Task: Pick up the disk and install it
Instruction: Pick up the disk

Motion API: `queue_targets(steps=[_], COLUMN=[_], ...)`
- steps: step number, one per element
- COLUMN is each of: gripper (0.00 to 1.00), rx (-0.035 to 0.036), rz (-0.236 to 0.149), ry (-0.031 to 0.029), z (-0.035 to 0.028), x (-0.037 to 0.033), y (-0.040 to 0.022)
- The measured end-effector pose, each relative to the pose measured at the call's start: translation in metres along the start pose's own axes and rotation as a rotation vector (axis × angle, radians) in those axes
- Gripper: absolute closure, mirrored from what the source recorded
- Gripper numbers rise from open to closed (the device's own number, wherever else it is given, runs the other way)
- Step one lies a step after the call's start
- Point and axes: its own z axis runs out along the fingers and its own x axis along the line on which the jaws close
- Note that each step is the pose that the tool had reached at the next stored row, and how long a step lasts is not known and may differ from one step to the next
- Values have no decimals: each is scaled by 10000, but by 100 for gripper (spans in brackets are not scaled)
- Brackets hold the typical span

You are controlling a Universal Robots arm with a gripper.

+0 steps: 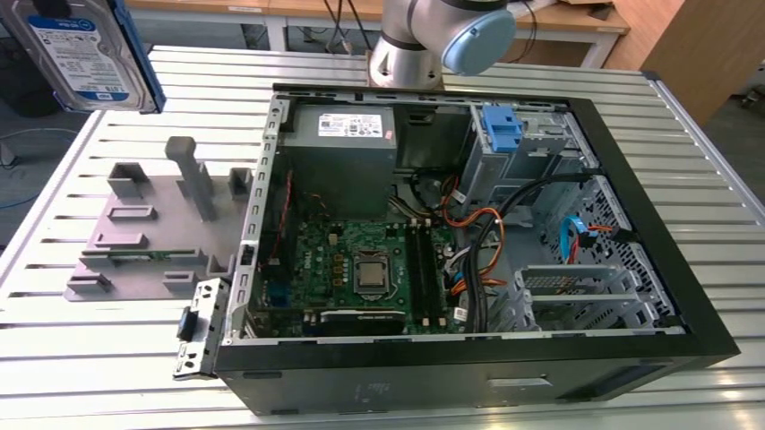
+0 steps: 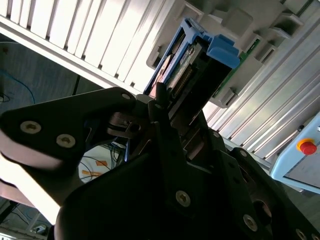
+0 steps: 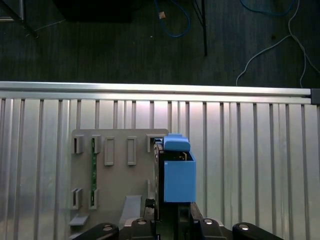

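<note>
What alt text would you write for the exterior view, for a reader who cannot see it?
A labelled hard disk in a blue carrier hangs at the exterior view's upper left, above a slatted metal table. An open computer case lies there, motherboard and power supply exposed, a grey fixture beside it, the robot arm behind.

Blue-framed disk [image 1: 81,54] upright, aloft
</note>
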Motion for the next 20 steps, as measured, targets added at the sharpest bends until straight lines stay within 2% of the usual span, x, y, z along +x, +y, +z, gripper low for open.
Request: queue_targets(steps=[11,20], gripper=[65,65], rx=[0,1], rz=[0,0], ry=[0,-1], z=[-92,-105], x=[-7,-8], y=[5,5])
